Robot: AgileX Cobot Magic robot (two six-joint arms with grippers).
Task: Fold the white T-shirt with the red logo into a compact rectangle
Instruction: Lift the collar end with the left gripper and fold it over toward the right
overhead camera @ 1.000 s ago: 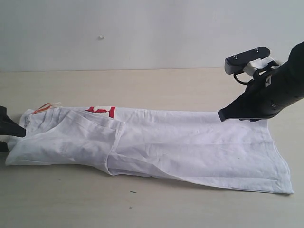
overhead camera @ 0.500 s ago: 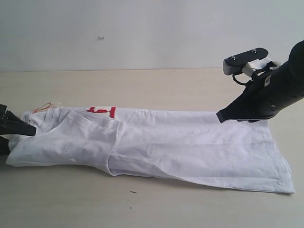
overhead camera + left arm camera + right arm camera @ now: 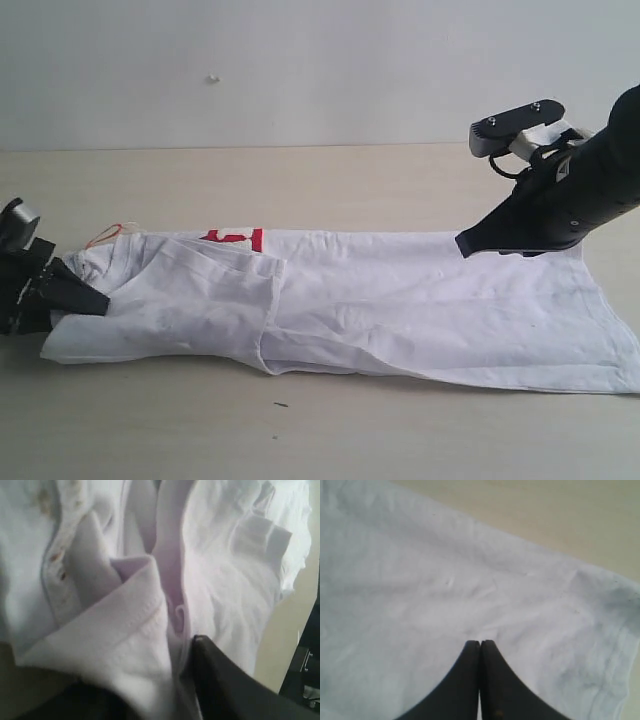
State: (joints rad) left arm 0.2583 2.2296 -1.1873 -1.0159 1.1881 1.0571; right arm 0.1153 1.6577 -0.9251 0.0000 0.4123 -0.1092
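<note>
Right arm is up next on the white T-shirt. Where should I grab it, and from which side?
Probably the hem, the white T-shirt's free end on the right of the exterior view. It lies flat in stacked layers, edge exposed that way, so open the shut right gripper and slide the fingers in low from the right. The left gripper is at the collar end.

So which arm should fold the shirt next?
Probably left: the left gripper has collar-end cloth of the white T-shirt bunched between its fingers. The right gripper is shut, holding nothing.
</note>
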